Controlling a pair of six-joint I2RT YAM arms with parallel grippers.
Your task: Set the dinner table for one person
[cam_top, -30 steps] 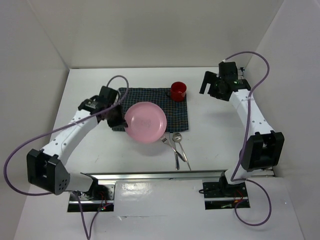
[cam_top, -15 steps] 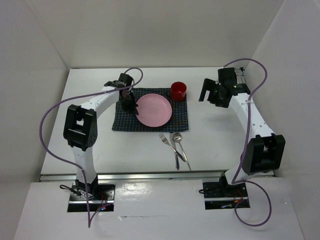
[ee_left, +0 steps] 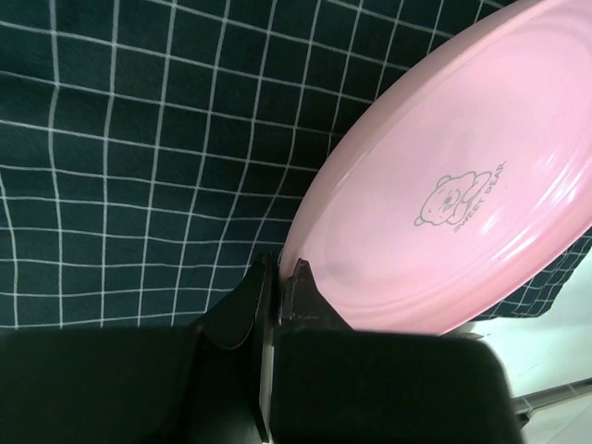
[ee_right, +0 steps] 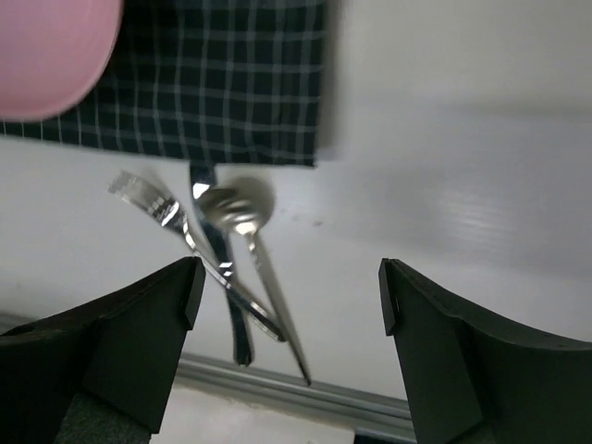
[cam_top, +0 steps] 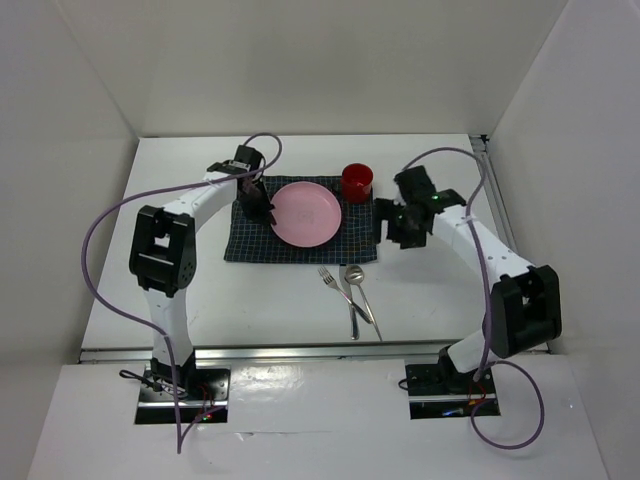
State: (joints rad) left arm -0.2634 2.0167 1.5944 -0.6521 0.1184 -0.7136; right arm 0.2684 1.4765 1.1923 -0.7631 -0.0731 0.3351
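A pink plate (cam_top: pixel 307 213) lies on the dark checked placemat (cam_top: pixel 355 232) on the white dinner table (cam_top: pixel 440 290). My left gripper (cam_top: pixel 267 212) is shut on the plate's left rim; the left wrist view shows the rim (ee_left: pixel 305 236) pinched between the jaws over the placemat (ee_left: pixel 139 166). A red cup (cam_top: pixel 357 181) stands on the placemat's far right corner. A fork (cam_top: pixel 338 287), a spoon (cam_top: pixel 360 290) and a knife lie crossed just below the placemat. My right gripper (cam_top: pixel 388 231) is open, hovering at the placemat's right edge; its view shows the fork (ee_right: pixel 171 227) and spoon (ee_right: pixel 250 231) below.
A metal rail (cam_top: pixel 300 352) runs along the table's near edge, another (cam_top: pixel 488 170) along the right edge. White walls enclose the table on the left, back and right.
My left gripper carried the pink plate from the placemat's lower left onto its middle. My right arm swung from the far right corner down and left toward the placemat's right edge.
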